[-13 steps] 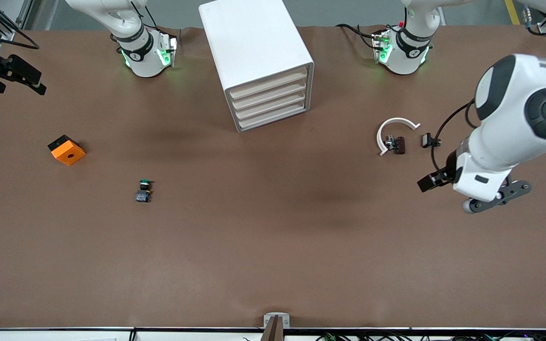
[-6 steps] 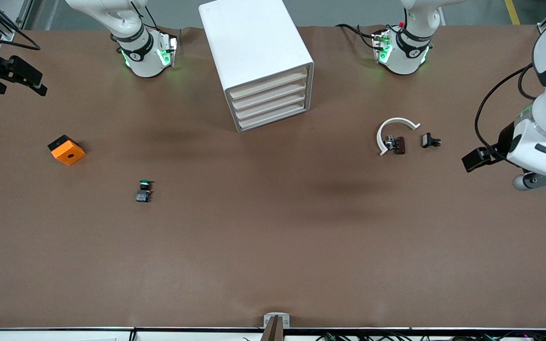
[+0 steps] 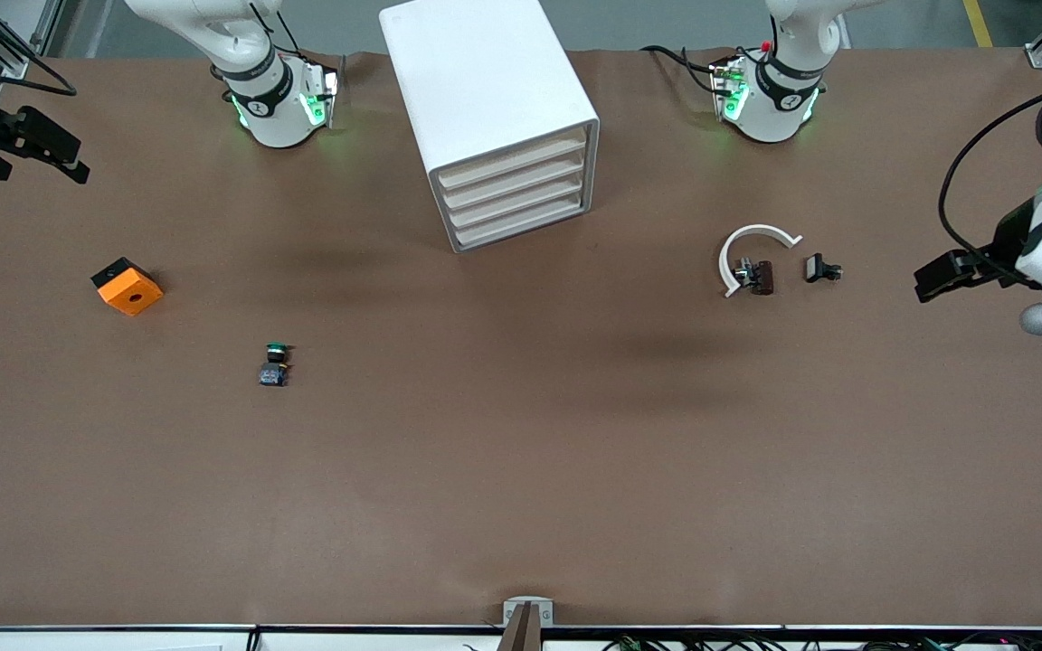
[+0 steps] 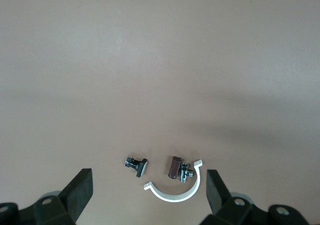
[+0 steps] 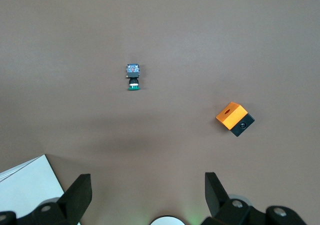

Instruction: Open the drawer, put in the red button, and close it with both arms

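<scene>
The white cabinet (image 3: pixel 485 99) stands between the two arm bases, and every drawer (image 3: pixel 514 193) in its stack is shut, cream fronts flush. The red button lies by the white curved clamp. My left gripper (image 3: pixel 939 278) hangs open and empty high over the table's edge at the left arm's end. In the left wrist view the left gripper (image 4: pixel 149 181) has nothing between its fingers. At the right arm's end, my right gripper (image 3: pixel 42 163) waits, also open and empty, above the table edge. The right wrist view shows the right gripper (image 5: pixel 146 181) with only bare table between its fingers.
A green-capped button (image 3: pixel 276 363) (image 5: pixel 133 77) lies nearer the front camera than the orange block (image 3: pixel 127 287) (image 5: pixel 235 119). Toward the left arm's end lie a white curved clamp (image 3: pixel 752 249) (image 4: pixel 176 195), the red button (image 3: pixel 762 277) (image 4: pixel 173 167) and a small black part (image 3: pixel 821 268) (image 4: pixel 137 164).
My left arm has swung away from beside the clamp out to the table edge at its own end. The right arm and all objects have stayed put.
</scene>
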### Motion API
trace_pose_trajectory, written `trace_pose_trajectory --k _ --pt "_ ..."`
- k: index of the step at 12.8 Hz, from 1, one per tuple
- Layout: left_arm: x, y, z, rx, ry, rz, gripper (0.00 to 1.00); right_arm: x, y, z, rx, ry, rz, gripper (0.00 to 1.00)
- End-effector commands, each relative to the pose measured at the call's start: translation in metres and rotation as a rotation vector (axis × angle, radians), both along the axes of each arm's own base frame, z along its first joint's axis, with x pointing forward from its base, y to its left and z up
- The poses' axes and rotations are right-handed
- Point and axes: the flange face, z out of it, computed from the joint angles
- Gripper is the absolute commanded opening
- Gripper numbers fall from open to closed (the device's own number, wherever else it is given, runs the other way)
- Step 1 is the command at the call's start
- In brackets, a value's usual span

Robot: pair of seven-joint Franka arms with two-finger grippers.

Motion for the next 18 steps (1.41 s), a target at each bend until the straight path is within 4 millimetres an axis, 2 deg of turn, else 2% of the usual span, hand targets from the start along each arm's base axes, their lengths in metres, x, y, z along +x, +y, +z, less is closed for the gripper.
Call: trace_pose_trajectory --k 1,5,7,10,11,12,15,18 --pt "-0.014 0.002 0.011 -0.011 0.019 -0.018 1.0 0.003 -0.001 0.007 -0.016 -0.008 0.013 1.0" --pt "-0.02 -0.006 0.017 -0.006 0.019 -0.036 1.0 0.004 -0.002 0.009 -0.018 -0.014 0.011 1.0" --pt "-0.029 -0.023 0.022 -0.001 0.014 -0.066 1.0 0.005 -0.002 0.008 -0.018 -0.012 0.011 1.0" --pt "-0.042 -0.035 0.036 0.013 -0.008 -0.081 1.0 0.005 -0.002 0.007 -0.018 -0.009 0.013 1.0" --pt "-0.049 -0.044 0.034 0.021 -0.001 -0.094 1.0 0.005 -0.003 0.009 -0.018 -0.012 0.008 1.0" --pt "-0.055 -0.039 0.036 0.015 -0.002 -0.081 1.0 0.005 -0.003 0.009 -0.018 -0.014 0.01 1.0" --pt "-0.077 -0.045 0.034 0.001 0.001 -0.107 1.0 0.005 -0.002 0.01 -0.018 -0.015 0.01 1.0" --pt "-0.09 -0.032 0.036 -0.022 -0.008 -0.115 1.0 0.006 -0.002 0.011 -0.018 -0.018 0.01 1.0"
